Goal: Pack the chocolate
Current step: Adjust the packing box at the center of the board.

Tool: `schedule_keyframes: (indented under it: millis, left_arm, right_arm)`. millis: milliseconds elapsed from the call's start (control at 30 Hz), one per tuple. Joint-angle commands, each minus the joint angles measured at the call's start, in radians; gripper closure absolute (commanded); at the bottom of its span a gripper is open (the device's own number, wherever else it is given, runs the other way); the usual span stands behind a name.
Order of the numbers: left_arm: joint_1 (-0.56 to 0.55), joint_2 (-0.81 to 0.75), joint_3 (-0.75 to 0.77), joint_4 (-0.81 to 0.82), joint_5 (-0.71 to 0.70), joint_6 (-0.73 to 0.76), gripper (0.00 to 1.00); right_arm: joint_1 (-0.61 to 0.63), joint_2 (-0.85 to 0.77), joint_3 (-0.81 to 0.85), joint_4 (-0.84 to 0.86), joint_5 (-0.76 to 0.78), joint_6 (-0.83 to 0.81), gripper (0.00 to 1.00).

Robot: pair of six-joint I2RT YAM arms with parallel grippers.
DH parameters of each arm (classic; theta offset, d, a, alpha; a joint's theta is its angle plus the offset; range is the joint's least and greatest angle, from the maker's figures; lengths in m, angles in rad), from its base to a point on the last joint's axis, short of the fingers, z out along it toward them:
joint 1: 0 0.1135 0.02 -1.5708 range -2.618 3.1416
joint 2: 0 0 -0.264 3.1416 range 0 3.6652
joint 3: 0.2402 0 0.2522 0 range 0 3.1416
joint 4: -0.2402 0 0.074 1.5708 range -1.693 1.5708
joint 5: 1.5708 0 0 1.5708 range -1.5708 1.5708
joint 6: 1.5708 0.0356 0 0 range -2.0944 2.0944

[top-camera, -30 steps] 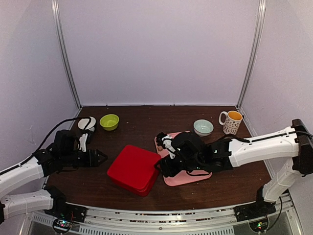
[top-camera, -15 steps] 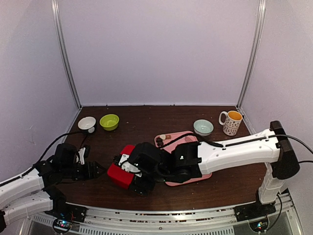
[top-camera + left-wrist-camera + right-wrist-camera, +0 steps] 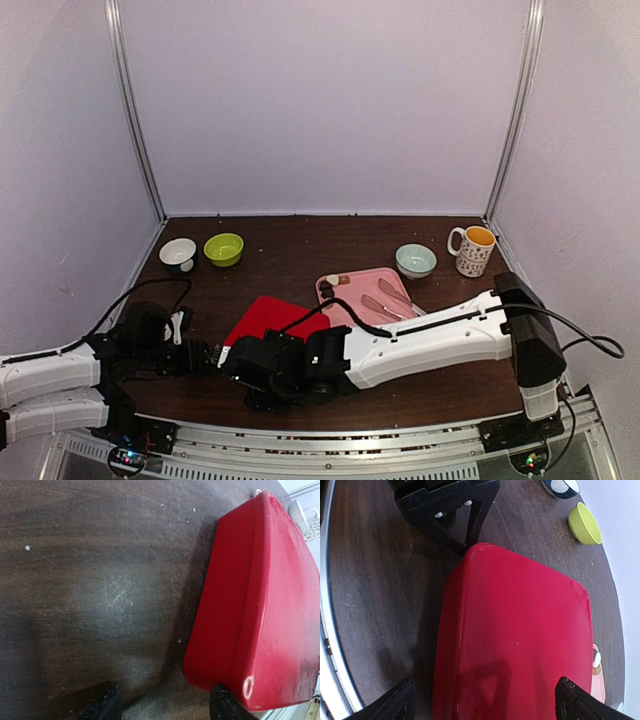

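Chocolate point(image 3: 332, 282) shows as a few tiny bits, dark, tan and cream, on the far left corner of the pink tray point(image 3: 350, 292); right gripper point(image 3: 485, 705) spread wide over the red box point(image 3: 520, 630); left gripper point(image 3: 165, 705) fingers apart at the box's corner, holding nothing.

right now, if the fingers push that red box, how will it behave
Probably stiff: the red box shows firm, even edges. Its glossy top looks slippery. Lying flat on the table, it should slide, not tip.
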Motion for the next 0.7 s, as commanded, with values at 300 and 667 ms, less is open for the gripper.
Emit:
schedule_keyframes:
  millis: [300, 667]
  left_arm:
    - [-0.004, 0.079, 0.003, 0.131, -0.015, -0.008, 0.4]
    - [-0.005, 0.091, 0.028, 0.11, -0.026, 0.005, 0.4]
  right_arm:
    - [0.007, 0.177, 0.112, 0.146, 0.333, -0.053, 0.32]
    - [0.008, 0.108, -0.065, 0.402, 0.395, -0.095, 0.88]
